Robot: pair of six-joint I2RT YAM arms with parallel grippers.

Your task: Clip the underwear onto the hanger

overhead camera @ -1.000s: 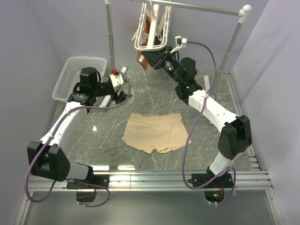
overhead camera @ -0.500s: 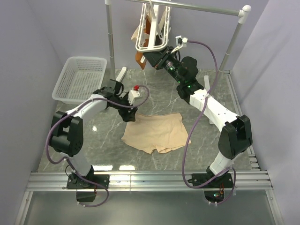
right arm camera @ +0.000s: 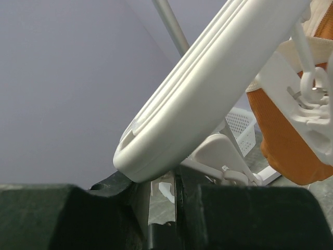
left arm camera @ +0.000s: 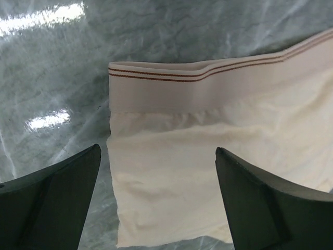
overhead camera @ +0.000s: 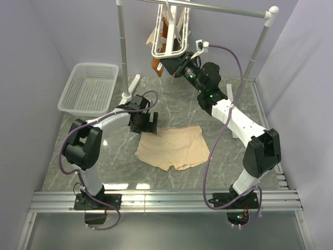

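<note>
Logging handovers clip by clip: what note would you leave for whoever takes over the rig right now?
Left gripper: open, over the underwear's waistband corner, holding nothing.
Right gripper: at the hanger's lower frame corner; grip unclear.
Underwear lies flat on the table; hanger hangs from the rail.
Done: approach only, underwear not clipped.
Left: grasp the waistband, lift it to the hanger, clip it.

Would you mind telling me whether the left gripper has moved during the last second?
Yes. The left gripper has swung away from the basket, toward the near right, and now sits open at the underwear's waistband corner.
</note>
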